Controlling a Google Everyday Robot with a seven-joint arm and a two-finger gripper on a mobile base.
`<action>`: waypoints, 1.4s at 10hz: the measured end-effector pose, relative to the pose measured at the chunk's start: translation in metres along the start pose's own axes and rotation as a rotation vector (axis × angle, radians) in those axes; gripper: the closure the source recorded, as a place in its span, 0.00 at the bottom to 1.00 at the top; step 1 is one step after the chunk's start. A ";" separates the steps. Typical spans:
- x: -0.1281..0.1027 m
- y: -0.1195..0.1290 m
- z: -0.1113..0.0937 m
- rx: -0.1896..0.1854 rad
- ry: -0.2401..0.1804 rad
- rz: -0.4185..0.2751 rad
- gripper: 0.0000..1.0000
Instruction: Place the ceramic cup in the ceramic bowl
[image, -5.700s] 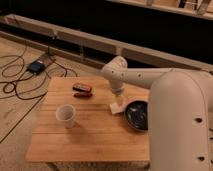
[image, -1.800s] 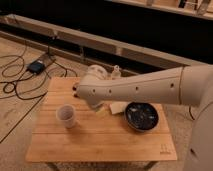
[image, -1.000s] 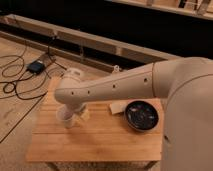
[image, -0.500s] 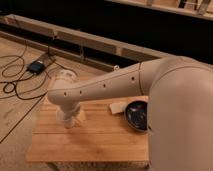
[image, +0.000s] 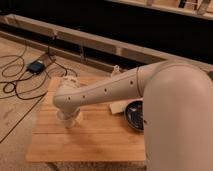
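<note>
The off-white ceramic cup (image: 70, 122) stands on the left part of the wooden table (image: 90, 142), mostly covered from above by my arm's end. My gripper (image: 68, 113) is directly over the cup, at its rim, hidden under the wrist. The dark blue-black ceramic bowl (image: 134, 116) sits at the table's right side, its right part hidden behind my arm's large white shell.
A small white block (image: 119, 106) lies left of the bowl. A small clear bottle (image: 116, 71) stands at the table's back edge. Cables and a dark box (image: 36, 66) lie on the floor at the left. A dark low wall runs behind.
My arm has swung left from the table's middle and come over the cup. The cup and bowl have stayed in place.
</note>
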 end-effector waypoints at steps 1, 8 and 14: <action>0.002 0.000 0.003 0.003 0.009 -0.008 0.36; 0.026 -0.002 0.000 0.025 0.040 0.030 0.98; 0.139 0.049 -0.084 0.147 0.142 0.327 1.00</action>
